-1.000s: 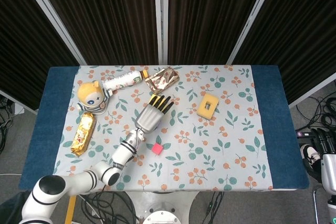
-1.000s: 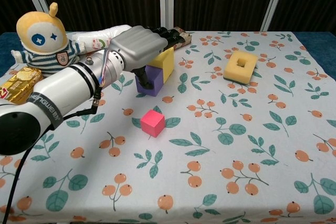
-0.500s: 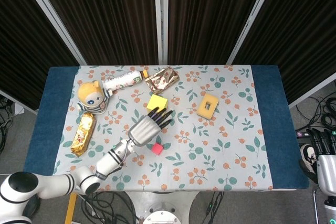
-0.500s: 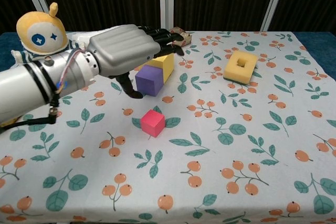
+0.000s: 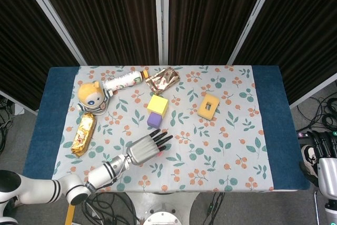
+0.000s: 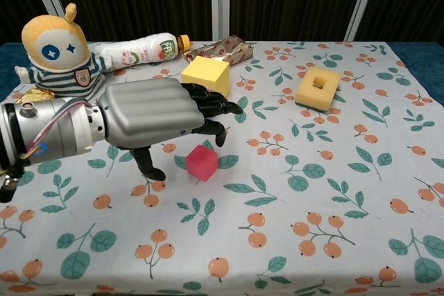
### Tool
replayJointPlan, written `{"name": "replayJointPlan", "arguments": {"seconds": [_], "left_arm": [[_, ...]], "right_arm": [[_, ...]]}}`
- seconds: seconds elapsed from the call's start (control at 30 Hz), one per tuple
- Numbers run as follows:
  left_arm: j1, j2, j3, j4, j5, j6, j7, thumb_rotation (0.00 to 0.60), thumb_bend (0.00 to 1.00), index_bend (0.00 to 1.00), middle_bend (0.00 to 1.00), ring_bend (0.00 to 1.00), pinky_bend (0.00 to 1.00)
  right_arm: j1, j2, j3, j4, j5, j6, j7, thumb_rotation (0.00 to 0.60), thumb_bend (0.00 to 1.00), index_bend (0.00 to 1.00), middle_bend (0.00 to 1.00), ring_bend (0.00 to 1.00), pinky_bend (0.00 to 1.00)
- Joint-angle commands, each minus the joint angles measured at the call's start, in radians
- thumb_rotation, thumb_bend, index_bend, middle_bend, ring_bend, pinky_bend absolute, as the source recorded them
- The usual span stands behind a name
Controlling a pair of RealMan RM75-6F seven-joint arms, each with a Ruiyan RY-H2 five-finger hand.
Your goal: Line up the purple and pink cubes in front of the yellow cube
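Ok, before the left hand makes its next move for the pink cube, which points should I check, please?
1. Left hand free: ok, it holds nothing and its fingers are apart.
2. Purple cube in front of yellow cube: ok, seen in the head view.
3. Pink cube in the line: not ok, it lies apart from the purple cube, nearer the robot.
4. Pink cube in sight: ok in the chest view, just beside the fingers; the head view hides it.
5. Right hand out of the way: ok, it is past the table's right edge.
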Motion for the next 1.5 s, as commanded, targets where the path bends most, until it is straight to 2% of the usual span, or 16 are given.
{"name": "replayJointPlan", "arguments": {"seconds": [0.03,0.27,0.4,0.87,1.03,1.2,1.5], "left_arm": [[0.004,-0.042,-0.035,0.004,-0.065,-0.022,0.007,0.600,0.16,0.37,0.02,0.02,0.14],[0.004,-0.099,-0.074,0.041,-0.152,-0.029,0.027,0.600,0.19,0.41,0.05,0.02,0.14],[0.005,-0.125,-0.080,0.063,-0.179,-0.021,0.049,0.600,0.19,0.42,0.05,0.02,0.14],[0.014,-0.187,-0.067,0.150,-0.152,0.007,0.039,0.600,0.25,0.50,0.06,0.02,0.14],[0.016,-0.178,-0.054,0.163,-0.101,0.027,0.015,0.600,0.28,0.54,0.08,0.02,0.14],[-0.005,-0.132,-0.030,0.180,-0.007,0.033,-0.013,0.600,0.29,0.54,0.08,0.02,0.14],[-0.055,-0.091,-0.033,0.243,0.096,0.026,-0.095,0.600,0.29,0.55,0.08,0.02,0.14]], "right_arm": [[0.000,0.000,0.000,0.000,0.001,0.000,0.000,0.600,0.15,0.11,0.12,0.06,0.19],[0.001,0.002,0.001,0.002,0.003,-0.005,0.003,0.600,0.15,0.11,0.12,0.06,0.19],[0.000,0.003,0.003,0.006,0.006,-0.006,0.007,0.600,0.15,0.11,0.12,0.06,0.19],[-0.001,0.007,0.004,0.005,0.010,-0.007,0.009,0.600,0.15,0.11,0.12,0.06,0.19],[0.000,0.006,0.004,0.003,0.007,-0.009,0.005,0.600,0.15,0.11,0.12,0.06,0.19],[-0.002,0.004,0.002,0.001,0.002,-0.004,0.001,0.600,0.15,0.11,0.12,0.06,0.19],[-0.009,0.001,0.001,-0.002,-0.003,0.007,-0.004,0.600,0.15,0.11,0.12,0.06,0.19]]}}
